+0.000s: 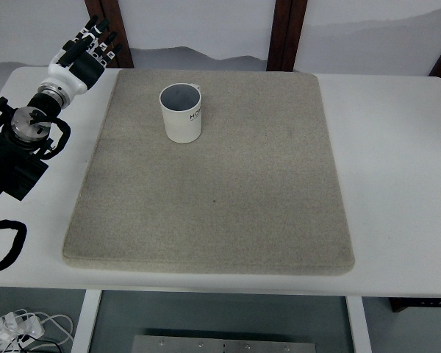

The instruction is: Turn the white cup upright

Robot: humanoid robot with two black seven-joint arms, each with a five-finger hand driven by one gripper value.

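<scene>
While left hand (88, 45) open, apart: white cup (181, 112) upright on mat (213, 198).

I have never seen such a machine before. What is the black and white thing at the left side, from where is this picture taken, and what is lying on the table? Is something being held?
There is only one picture, taken by a camera that looks steeply down from the robot's own side of the table.

The black and white thing is the robot's left arm, which comes in from the left edge. It ends in the left hand, which has fingers like a person's. The fingers are stretched out and hold nothing. The hand is over the far left corner of the white table. The right arm is not in the picture.

On the table lies a large grey mat. On the mat, near its far edge, stands a white cup. Its open mouth faces up, so it is already upright. Nothing touches it.

Under the table, at the lower left, you can see some white cables.
</scene>
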